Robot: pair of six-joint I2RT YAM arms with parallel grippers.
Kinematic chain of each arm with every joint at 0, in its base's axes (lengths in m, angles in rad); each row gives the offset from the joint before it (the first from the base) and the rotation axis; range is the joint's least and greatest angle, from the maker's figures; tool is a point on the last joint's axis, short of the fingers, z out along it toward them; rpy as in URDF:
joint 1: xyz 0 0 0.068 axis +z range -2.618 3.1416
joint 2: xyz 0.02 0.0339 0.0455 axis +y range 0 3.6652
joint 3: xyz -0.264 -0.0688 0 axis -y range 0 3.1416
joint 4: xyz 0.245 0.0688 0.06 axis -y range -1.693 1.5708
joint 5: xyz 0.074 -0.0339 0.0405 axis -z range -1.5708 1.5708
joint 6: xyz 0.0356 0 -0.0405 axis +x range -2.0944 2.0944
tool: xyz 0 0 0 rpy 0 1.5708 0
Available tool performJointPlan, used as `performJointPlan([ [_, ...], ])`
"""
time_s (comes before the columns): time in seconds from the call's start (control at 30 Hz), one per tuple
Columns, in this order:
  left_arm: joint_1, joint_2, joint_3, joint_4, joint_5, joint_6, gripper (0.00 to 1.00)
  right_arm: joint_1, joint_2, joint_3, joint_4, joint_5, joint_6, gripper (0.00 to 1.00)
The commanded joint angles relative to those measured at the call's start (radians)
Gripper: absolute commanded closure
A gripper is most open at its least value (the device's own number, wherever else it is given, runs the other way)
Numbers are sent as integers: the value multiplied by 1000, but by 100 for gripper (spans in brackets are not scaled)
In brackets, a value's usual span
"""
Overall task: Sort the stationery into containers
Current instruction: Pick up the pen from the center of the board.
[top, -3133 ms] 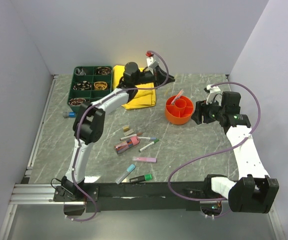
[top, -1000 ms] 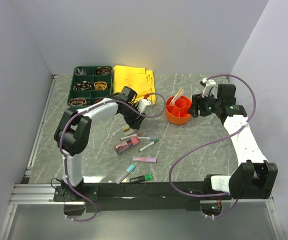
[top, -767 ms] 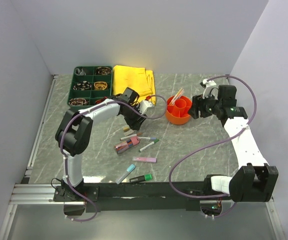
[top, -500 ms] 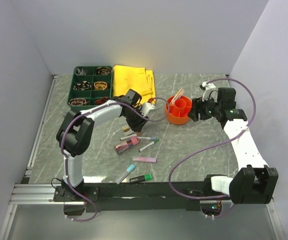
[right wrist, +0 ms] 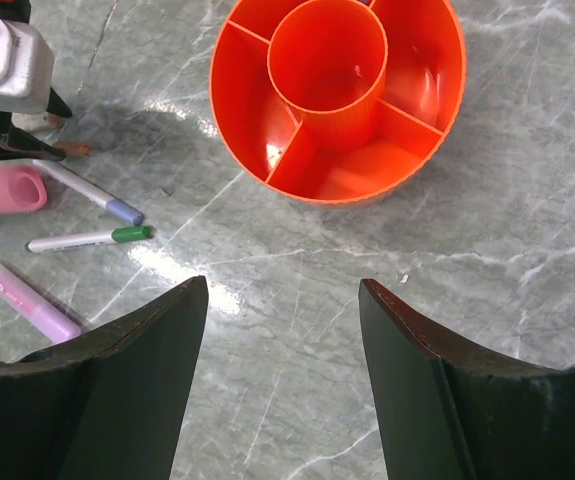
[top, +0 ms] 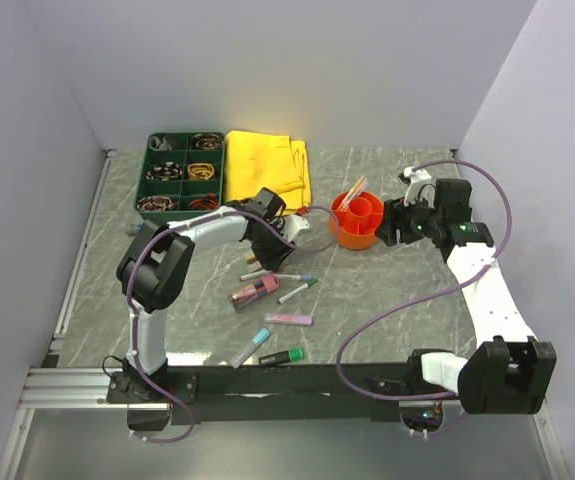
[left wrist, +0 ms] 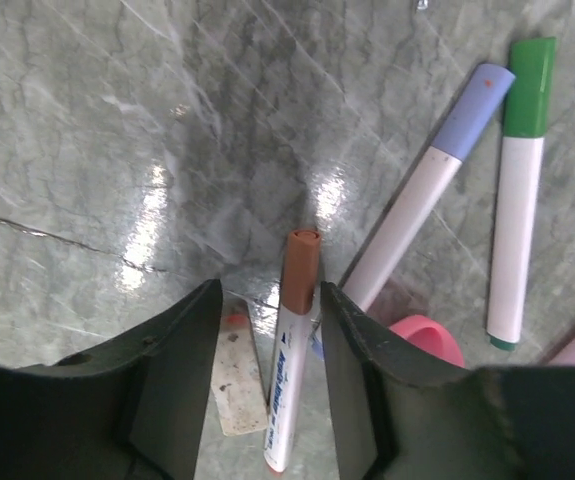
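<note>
Left tool (left wrist: 269,295) has swung off the yellow cloth (top: 267,165) since a few seconds back and dropped onto the pen pile; the right tool (right wrist: 283,285) has barely budged. Left jaws are apart, straddling a brown-capped white marker (left wrist: 292,340) that lies flat on the surface (left wrist: 117,120). Its cap points forward, hugging one finger, and it isn't gripped yet. A blue-capped pen (left wrist: 417,200) and a green-capped pen (left wrist: 515,200) sit just past that finger. The marker's blue print is too small to read. Right tool is spread with nothing in it, orange pot (right wrist: 407,70) just ahead.
</note>
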Motion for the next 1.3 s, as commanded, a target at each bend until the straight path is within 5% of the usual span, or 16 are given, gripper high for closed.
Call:
performJointPlan([
  [0.0, -25, 26, -23, 24, -43, 26, 52, 5, -40, -11, 13, 7, -10, 30],
  [0.3, -54, 24, -101, 84, -132, 43, 70, 4, -55, -16, -6, 16, -22, 30],
  [0.47, -53, 7, -60, 35, -43, 83, 94, 4, -57, -14, -9, 19, -25, 30],
  [0.57, -46, -23, 50, -52, 79, 112, 98, 4, -51, -6, -9, 18, -25, 30],
  [0.73, -31, 24, 423, -334, 309, 140, 98, 4, -37, 6, 0, 18, -25, 30],
  [0.87, -10, 85, 686, -404, 438, 126, 97, 4, -38, 7, 3, 22, -25, 30],
  [0.97, 30, -15, 617, -42, 590, 1, 93, 4, -48, 1, 8, 29, -22, 30],
  [1.0, 41, -57, 447, 122, 680, -70, 93, 4, -51, 0, 7, 30, -21, 30],
  [1.03, 49, -97, 345, 361, 705, -162, 94, 4, -54, 0, 7, 30, -21, 30],
  [1.07, 56, -141, 247, 782, 716, -381, 95, 4, -55, 0, 7, 35, -19, 30],
  [1.1, 56, -134, 148, 950, 722, -482, 97, 4, -58, 0, 3, 36, -22, 30],
  [1.27, 36, 44, 204, 1363, 712, -831, 99, 4, -66, 3, -1, 50, -31, 30],
])
